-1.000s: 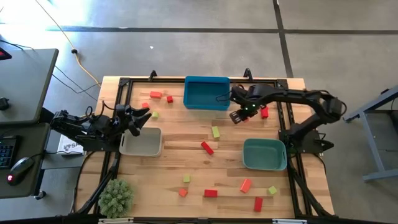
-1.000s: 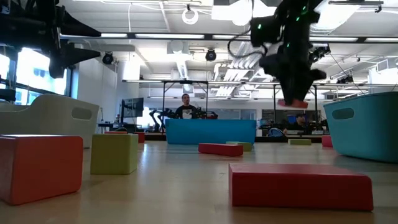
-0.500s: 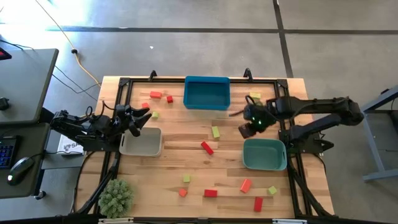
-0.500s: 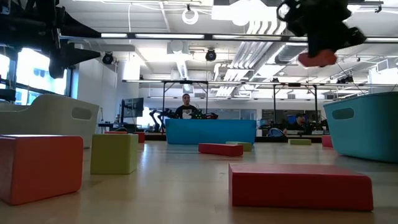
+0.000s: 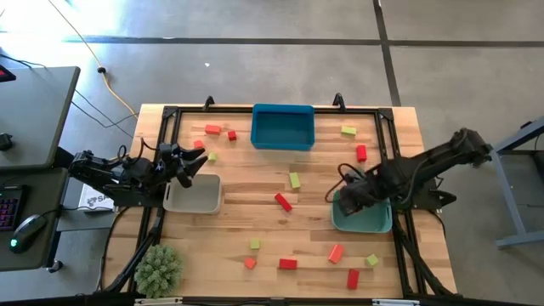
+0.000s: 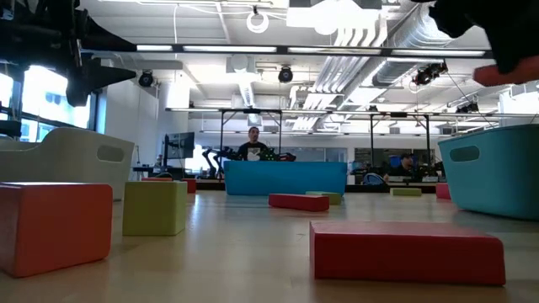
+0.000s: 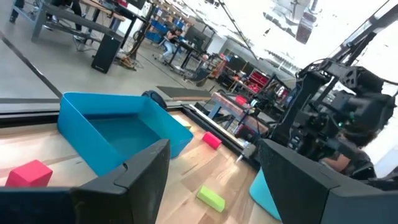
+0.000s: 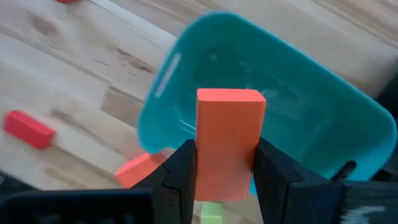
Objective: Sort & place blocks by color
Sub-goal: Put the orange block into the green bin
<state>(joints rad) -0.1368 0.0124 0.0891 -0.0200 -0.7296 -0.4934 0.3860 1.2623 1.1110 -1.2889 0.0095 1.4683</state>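
My right gripper point(image 5: 348, 201) is above the teal tray point(image 5: 374, 223) at the table's right and is shut on an orange-red oblong block point(image 8: 229, 134). That block also shows at the low view's upper right as the orange-red block point(image 6: 505, 74). My left gripper point(image 5: 194, 161) waits open over the beige tray's point(image 5: 194, 195) far edge. Several red, orange-red and yellow-green blocks lie flat on the wood, such as a red one point(image 5: 283, 201) at the centre and a yellow-green one point(image 5: 295, 179) beside it. My right gripper pinches the orange-red block between its two fingers point(image 8: 180, 171), on the block's two long sides point(image 8: 205, 162). The fingers point down from above and the block runs along them, its free end point(image 8: 230, 96) toward the teal tray's inside point(image 8: 292, 137). It is lifted clear.
The blue tray point(image 5: 283, 126) sits at the far middle, with red blocks point(image 5: 212, 129) to its left. A fuzzy green plant ball point(image 5: 159, 270) stands at the near left corner. More blocks point(image 5: 288, 263) lie along the near edge. A person point(image 6: 251, 145) stands beyond the table.
My right gripper, still shut on the orange-red block, has travelled from beside the blue tray's right end toward the table's near edge and now hangs over the teal tray. In the low view it has passed to the upper right.
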